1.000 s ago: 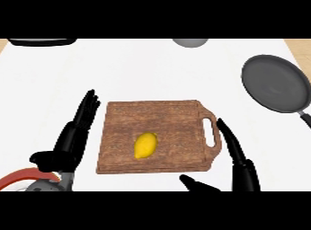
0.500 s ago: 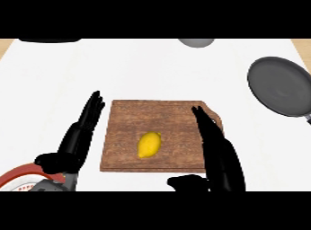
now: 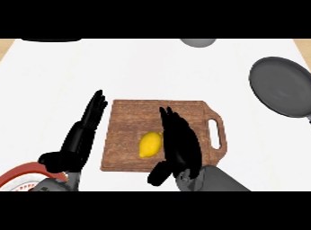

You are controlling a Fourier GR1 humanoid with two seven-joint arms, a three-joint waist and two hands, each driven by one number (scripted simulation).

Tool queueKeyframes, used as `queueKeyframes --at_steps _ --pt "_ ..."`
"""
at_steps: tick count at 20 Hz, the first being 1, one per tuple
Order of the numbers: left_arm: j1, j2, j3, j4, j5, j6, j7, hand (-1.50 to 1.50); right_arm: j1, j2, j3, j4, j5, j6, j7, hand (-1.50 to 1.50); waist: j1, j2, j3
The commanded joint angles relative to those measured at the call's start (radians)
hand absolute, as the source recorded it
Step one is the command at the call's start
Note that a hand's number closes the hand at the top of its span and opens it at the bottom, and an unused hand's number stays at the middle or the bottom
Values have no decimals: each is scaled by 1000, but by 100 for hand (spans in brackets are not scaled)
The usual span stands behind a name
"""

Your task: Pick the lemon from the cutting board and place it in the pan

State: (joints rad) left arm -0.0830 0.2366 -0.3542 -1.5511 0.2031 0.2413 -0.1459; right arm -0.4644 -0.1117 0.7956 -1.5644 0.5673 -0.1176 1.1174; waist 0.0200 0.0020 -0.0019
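Moved: your right hand (image 3: 179, 143) has slid in over the cutting board (image 3: 128, 123) since half a second ago, and now sits right beside the lemon (image 3: 150, 144). Your left hand has hardly moved.
Lemon: you can see it lying on the cutting board, a bit below the board's middle. It is yellow and stands the long way, top to bottom. It is not in the pan yet.
Right hand: its fingers (image 3: 171, 121) are straight and close together, pointing up the board. They lie along the lemon's right side. You cannot tell if they touch the lemon. The thumb pokes out near the board's bottom edge. The hand holds nothing.
Left hand (image 3: 75, 146): it rests just left of the cutting board, with straight fingers pointing up and a little right. The tips come close to the board's top left corner. It holds nothing.
Cutting board: brown wood, lying flat on the white surface (image 3: 138, 72). Its handle slot is on the right side.
Pan (image 3: 284, 86): dark grey and round, well to the upper right of the cutting board. Its handle points down and to the right. You can see nothing in it.
Other things: a red and white thing (image 3: 15, 177) shows at the bottom left, below the left hand. A grey round thing (image 3: 198, 42) peeks in far above the board.
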Motion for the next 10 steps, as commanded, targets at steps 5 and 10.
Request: queueKeyframes --at_steps 5,10 --pt "56 16 33 -9 11 -58 -29 0 -58 109 -15 156 -16 65 117 -150 -10 -2 1" --pt "29 -7 47 -21 -17 -33 2 0 -101 110 -38 168 -28 72 155 -150 -14 -3 2"
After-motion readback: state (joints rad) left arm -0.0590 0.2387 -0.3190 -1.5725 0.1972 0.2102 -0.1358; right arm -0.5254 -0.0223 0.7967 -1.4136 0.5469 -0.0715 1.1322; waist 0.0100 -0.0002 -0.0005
